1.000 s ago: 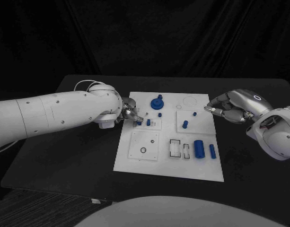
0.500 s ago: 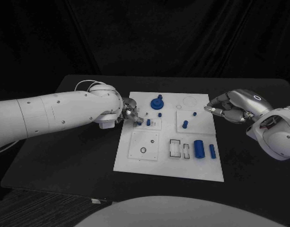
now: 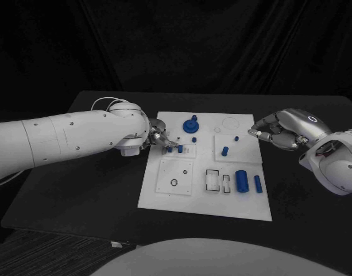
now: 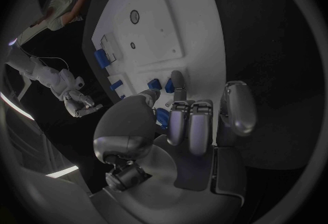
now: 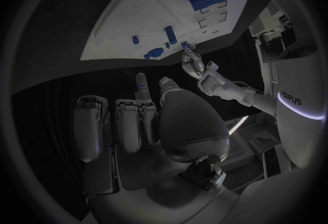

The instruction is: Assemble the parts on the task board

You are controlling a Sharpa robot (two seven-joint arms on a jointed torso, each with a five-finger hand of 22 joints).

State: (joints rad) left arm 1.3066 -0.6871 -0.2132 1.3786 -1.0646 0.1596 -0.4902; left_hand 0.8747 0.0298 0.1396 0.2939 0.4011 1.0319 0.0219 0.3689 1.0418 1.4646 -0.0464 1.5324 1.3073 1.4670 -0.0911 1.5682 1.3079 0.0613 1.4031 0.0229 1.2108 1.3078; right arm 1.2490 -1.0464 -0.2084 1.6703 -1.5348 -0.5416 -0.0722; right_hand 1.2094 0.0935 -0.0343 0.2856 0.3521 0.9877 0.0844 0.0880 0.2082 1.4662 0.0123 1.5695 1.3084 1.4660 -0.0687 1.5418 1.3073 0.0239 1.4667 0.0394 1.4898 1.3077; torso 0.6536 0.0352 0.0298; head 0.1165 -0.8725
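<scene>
The left hand (image 3: 158, 138) works at the board's (image 3: 176, 195) left edge, fingertips (image 4: 177, 79) closed on a small blue peg (image 3: 170, 149); whether it is fully gripped cannot be told. The peg stands upright, long axis vertical, beside a second peg (image 3: 180, 148). Keep it vertical and press straight down. The right hand (image 3: 279, 131) hovers at the board's right edge, fingers curled, holding nothing.

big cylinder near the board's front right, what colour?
Blue. The big cylinder lies on the white task board; the head view shows it best.
</scene>
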